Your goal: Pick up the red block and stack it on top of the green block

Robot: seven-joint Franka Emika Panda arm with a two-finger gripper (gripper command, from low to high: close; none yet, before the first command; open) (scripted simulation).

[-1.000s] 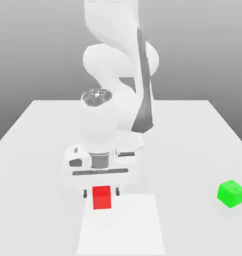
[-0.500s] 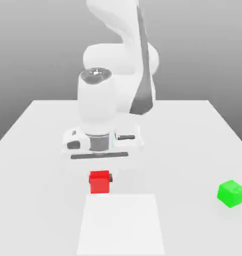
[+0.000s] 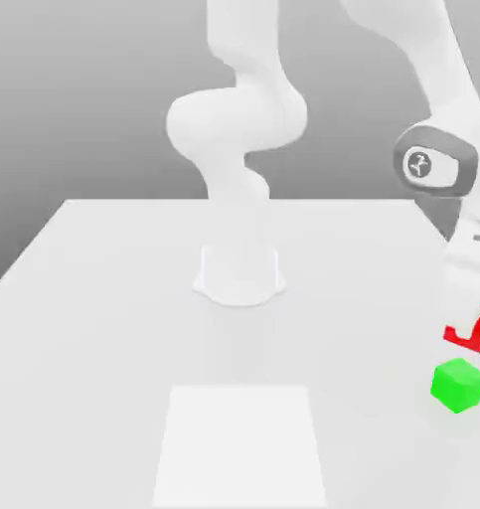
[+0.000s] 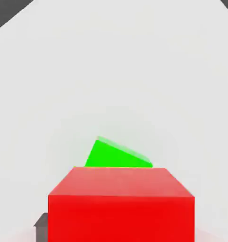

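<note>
Between pincer (image 3: 472, 338) fingers: red block (image 4: 120, 205).

White robot arm bends from its base toward the exterior view's right, wrist angled down, pincer (image 3: 472, 336) clamped on the red block (image 3: 466, 338).

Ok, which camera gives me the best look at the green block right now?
The exterior view: the green block sits whole on the table at that view's right, with the gripper shut on the red block just above it. In the hand view the red block hides most of the green block.
</note>
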